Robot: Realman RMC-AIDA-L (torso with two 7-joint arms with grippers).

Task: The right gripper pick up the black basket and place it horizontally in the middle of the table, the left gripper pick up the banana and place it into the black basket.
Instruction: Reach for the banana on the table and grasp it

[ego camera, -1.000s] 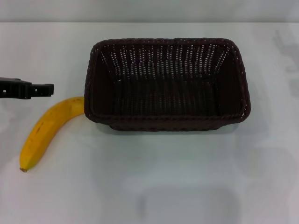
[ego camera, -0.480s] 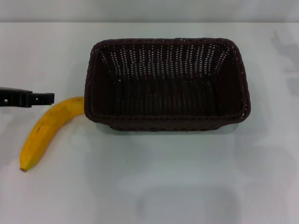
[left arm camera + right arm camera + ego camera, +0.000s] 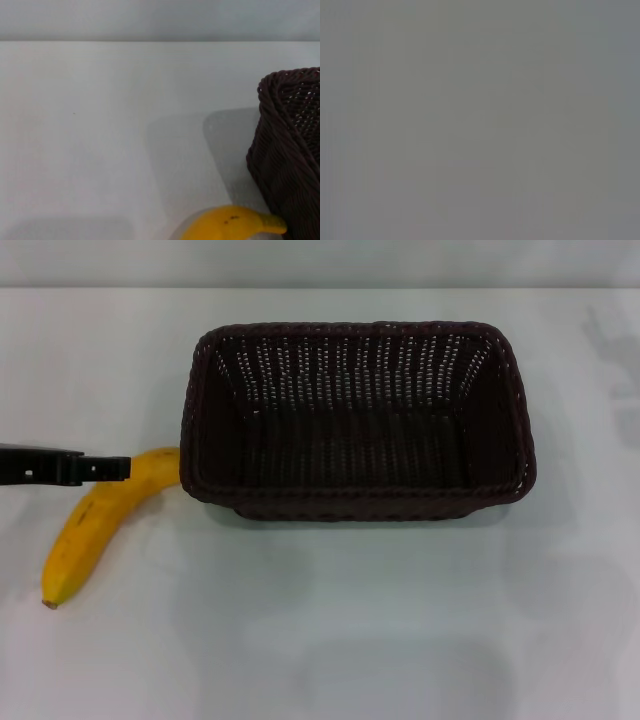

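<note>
The black basket lies lengthwise across the middle of the table, open side up and with nothing inside. The banana lies on the table at the basket's left end, its stem tip touching the basket's near left corner. My left gripper reaches in from the left edge as a thin black bar, and its tip overlaps the banana's upper part. The left wrist view shows the banana's stem end against the basket's corner. The right gripper is out of view, and the right wrist view is plain grey.
The white table stretches bare to the left of and behind the banana. Its far edge runs along the top of the head view.
My left gripper has moved right and toward the table's near side, from beside the banana to over its upper part. Banana and basket have not moved.
</note>
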